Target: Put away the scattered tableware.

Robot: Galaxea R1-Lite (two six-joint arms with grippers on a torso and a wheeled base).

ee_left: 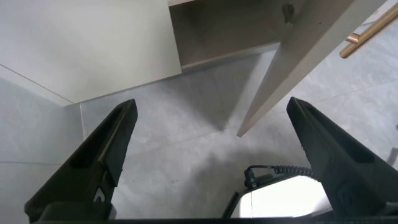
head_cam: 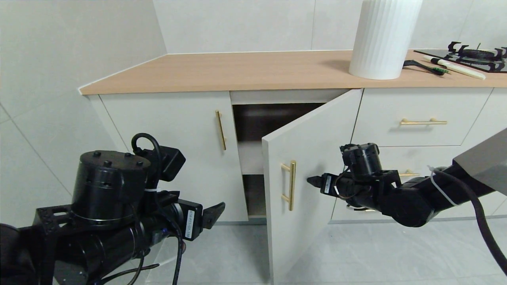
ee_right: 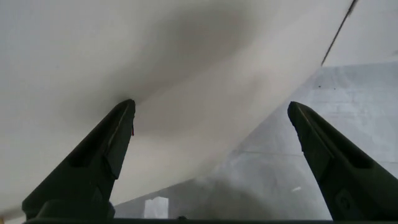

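The utensils, a black one and a cream-handled one, lie on the counter at the far right, between the white jar and the hob, so nothing is stowed yet. The step in hand looks like closing the cabinet: its door stands part open. The right gripper hovers just right of the handle, jaws spread wide and empty, facing the door's front. The left gripper hangs low and near, left of the door, also wide open and holding nothing. Next, I judge, the door wants pushing further shut. The door's free edge juts toward the robot between the two arms and could catch either. There is open floor on both sides. The jar crowds the utensils' left.
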